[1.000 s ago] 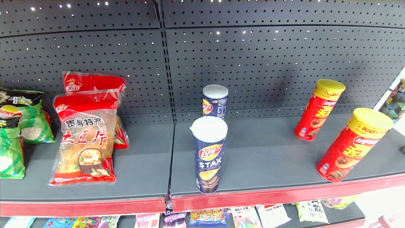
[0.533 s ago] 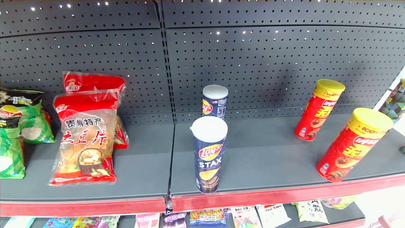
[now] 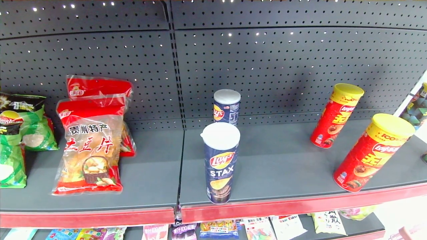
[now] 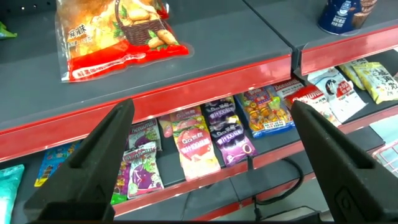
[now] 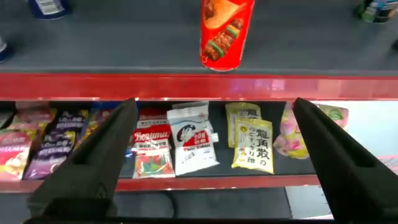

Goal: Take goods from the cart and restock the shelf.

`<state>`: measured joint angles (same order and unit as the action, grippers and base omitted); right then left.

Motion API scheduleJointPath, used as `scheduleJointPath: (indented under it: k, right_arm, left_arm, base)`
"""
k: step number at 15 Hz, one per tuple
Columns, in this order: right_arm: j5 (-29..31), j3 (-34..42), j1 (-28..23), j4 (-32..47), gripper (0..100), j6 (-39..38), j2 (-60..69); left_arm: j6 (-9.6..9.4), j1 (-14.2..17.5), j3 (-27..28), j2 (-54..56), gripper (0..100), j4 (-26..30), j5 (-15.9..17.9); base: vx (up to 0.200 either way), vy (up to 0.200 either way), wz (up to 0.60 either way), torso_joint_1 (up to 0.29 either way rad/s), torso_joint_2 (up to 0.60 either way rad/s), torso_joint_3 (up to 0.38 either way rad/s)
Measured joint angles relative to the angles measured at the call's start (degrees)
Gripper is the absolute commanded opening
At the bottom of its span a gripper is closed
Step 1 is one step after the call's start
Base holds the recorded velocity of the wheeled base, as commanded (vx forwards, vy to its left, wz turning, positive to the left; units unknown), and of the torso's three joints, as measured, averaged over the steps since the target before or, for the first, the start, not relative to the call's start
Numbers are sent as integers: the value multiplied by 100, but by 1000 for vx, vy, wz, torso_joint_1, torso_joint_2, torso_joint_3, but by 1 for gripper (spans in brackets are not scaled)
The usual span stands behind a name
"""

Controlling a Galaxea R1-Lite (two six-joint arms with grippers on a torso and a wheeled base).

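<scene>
Left tool point(image 4: 212, 104) spread wide, blue can point(image 4: 344, 15) cut off

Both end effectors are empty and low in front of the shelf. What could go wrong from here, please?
1. The front blue can stands right at the shelf's red lip; an arm coming up could knock it off.
2. The front red can is equally near the edge, just above the open right end effector.
3. The open left end effector hangs below the red snack bag and might topple it.
</scene>
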<state>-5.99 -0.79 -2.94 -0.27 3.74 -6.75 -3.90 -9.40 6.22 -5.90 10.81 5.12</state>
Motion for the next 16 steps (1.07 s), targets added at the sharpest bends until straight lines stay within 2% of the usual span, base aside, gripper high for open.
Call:
scheduleJointPath:
  k: [3,5,7,8,10,12,14,16]
  right_arm:
    - [202,50,254,11,100,-191,244]
    - [733,68,294,16,100,-374,483]
    - [735,77,304,17,100,-382,602]
    - [733,77,305,17,100,-382,634]
    - [731,79,310,17,100,-384,657]
    - [731,79,310,17,100,-384,668]
    - [731,79,310,20,100,-385,673]
    - [729,79,310,20,100,-384,673]
  left_arm:
    - [2,0,0,0,100,-1,5]
    - [-23,0,0,0,100,-4,12]
    - [-9,0,37,-24,100,-226,12]
    - [51,0,117,-106,100,-302,12]
    - [369,-2,519,-547,100,-483,18]
    - [595,-7,1064,-1336,100,-624,23]
    - [699,-41,1538,-2375,100,-769,82]
    - [720,-228,1844,-3389,100,-997,150]
  base:
    - [0,0,0,0,0,0]
    - [0,0,0,0,0,0]
    - [0,0,0,0,0,0]
    - [0,0,0,0,0,0]
    - [0,0,0,0,0,0]
    - [0,0,0,0,0,0]
    - [0,0,0,0,0,0]
    - [0,0,0,0,0,0]
